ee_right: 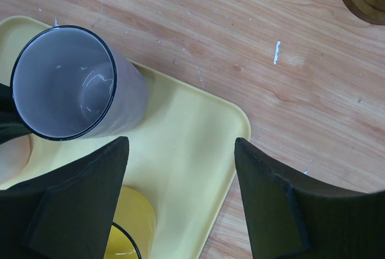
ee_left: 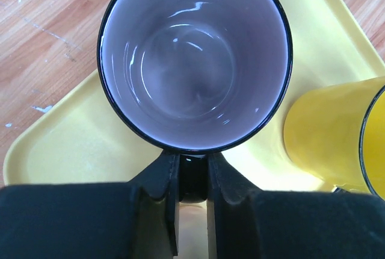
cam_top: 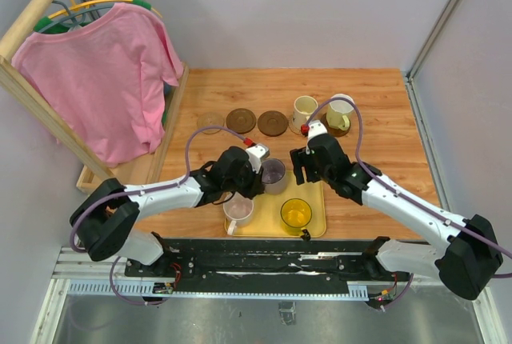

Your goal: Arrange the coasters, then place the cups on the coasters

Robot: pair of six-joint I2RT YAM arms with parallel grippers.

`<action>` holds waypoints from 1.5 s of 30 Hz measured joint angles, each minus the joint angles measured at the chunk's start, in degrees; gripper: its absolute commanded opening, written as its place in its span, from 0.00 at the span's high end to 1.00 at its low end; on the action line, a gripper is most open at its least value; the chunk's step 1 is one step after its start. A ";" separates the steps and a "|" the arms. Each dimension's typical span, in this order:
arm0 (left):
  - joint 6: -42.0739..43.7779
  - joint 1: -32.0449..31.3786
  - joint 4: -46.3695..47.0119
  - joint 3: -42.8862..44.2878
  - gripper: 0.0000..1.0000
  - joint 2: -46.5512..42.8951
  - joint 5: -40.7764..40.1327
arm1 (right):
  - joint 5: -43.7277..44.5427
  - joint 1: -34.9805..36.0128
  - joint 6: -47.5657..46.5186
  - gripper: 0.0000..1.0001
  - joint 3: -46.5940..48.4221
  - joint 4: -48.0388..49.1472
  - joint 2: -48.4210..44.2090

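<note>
Left wrist view: left fingers [ee_left: 161, 190] pinch the purple cup [ee_left: 195, 60] by its handle, which points straight back at them; the cup stands upright on the tray [ee_left: 72, 144]. Empty coasters [cam_top: 241, 120] lie beyond it on the worktop [cam_top: 368, 104], nearer this low, outstretched arm. Right fingers [ee_right: 78, 205] hang spread, grasping nothing.

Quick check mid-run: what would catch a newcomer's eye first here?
The pink shirt hanging on the rack at far left dominates the top view. Up close, the left gripper is pinched on the handle of the purple-grey cup on the yellow tray, while the right gripper hangs open over the tray's far right corner.
</note>
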 measured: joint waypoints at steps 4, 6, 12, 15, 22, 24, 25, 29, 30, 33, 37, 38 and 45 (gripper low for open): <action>0.00 -0.07 -1.36 0.00 1.00 -0.98 -1.09 | -0.17 0.00 0.00 0.28 -0.63 0.20 -0.07; 0.02 -0.09 -2.29 0.00 0.99 -1.81 -1.86 | -0.17 0.00 0.00 0.28 -0.81 0.20 -0.09; 0.44 -0.11 -4.04 0.04 0.99 -4.74 -4.76 | -0.17 0.00 0.00 0.28 -1.33 0.66 -0.33; 0.42 -0.13 -4.35 1.38 0.99 -5.16 -6.75 | -0.13 0.00 0.00 0.28 -1.62 0.72 -0.72; -0.09 -0.37 -4.24 10.86 0.99 -1.33 -14.10 | 3.48 0.00 0.07 0.28 -1.70 0.59 -3.15; -0.02 -0.37 -4.22 14.78 1.00 1.66 -16.83 | 6.21 0.00 0.24 0.28 -1.70 -0.07 -4.02; 0.13 -0.35 -4.22 17.16 1.00 3.74 -18.43 | 7.78 0.00 0.35 0.28 -1.70 -0.48 -4.39; 0.48 0.46 -4.50 25.68 0.99 12.04 -22.27 | 14.12 -0.13 0.74 0.28 -1.70 -2.23 -6.32; 0.44 0.96 -4.74 27.69 0.99 14.05 -22.69 | 15.28 -0.37 0.87 0.28 -1.70 -2.40 -7.02; -0.07 3.10 -5.70 31.87 0.99 18.51 -23.06 | 17.22 -1.92 1.07 0.29 -1.70 -2.67 -9.42; -1.14 6.56 -7.74 36.24 1.00 23.28 -23.06 | 18.12 -5.31 0.81 0.29 -1.70 -2.62 -11.72; -1.49 7.39 -8.07 37.18 1.00 24.39 -23.02 | 18.12 -5.97 0.59 0.29 -1.70 -2.60 -11.85; -3.15 10.82 -10.27 41.97 0.99 29.79 -22.47 | 17.38 -7.76 -0.26 0.29 -1.70 -2.56 -10.49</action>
